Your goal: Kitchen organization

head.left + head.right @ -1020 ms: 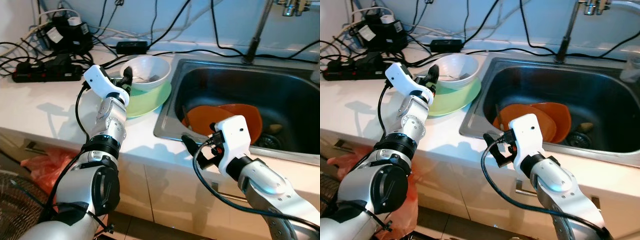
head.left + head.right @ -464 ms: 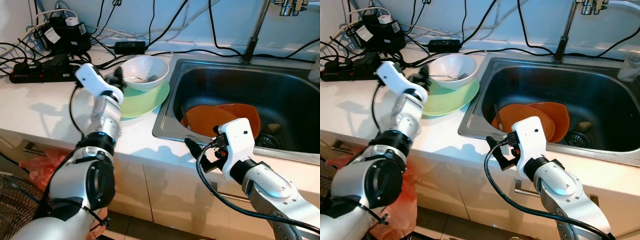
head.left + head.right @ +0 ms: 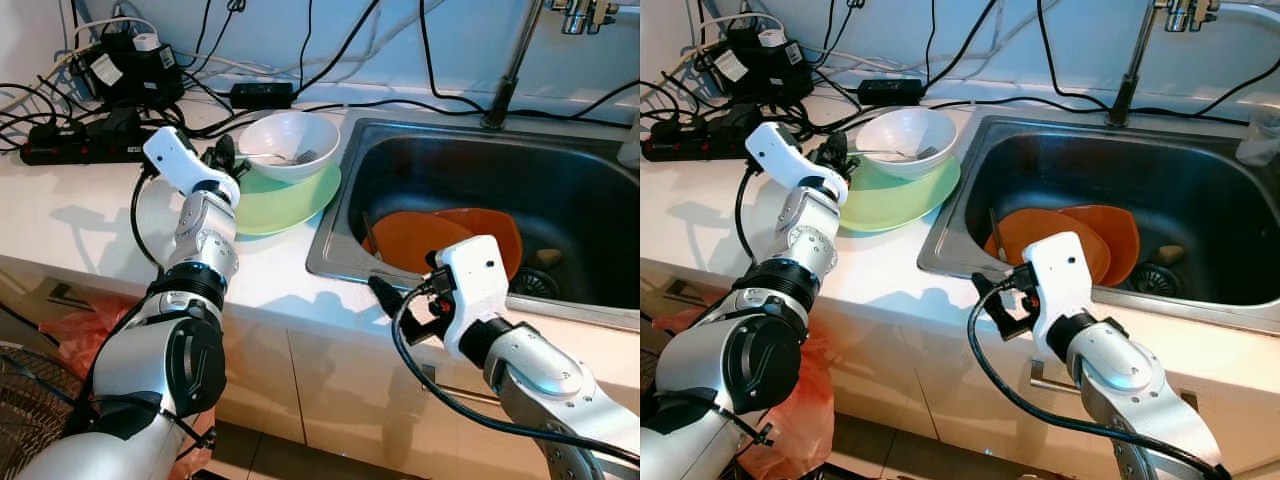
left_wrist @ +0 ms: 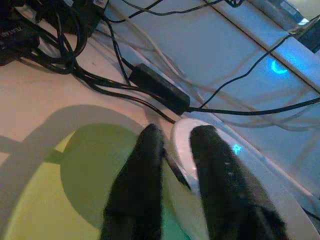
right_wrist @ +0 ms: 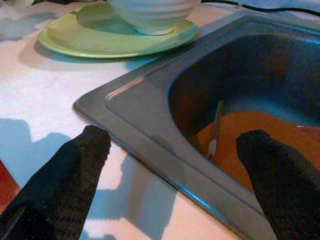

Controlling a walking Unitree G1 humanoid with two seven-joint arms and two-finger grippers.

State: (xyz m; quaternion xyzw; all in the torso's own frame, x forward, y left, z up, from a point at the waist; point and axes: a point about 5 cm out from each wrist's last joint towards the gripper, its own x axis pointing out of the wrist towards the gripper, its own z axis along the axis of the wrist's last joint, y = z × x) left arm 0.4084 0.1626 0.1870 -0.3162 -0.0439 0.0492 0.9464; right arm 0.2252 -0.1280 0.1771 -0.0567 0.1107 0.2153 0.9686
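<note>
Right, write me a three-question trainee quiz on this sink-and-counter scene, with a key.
1. True or false: the white bowl sits on the green plate.
2. Where are the orange plates? A) on the counter B) inside the sink C) held in a gripper
3. Fill in: the right gripper hangs open over the sink's front ____.

Key:
1. True; there is also a fork in the bowl, and the left gripper is at its rim.
2. B
3. corner
</note>
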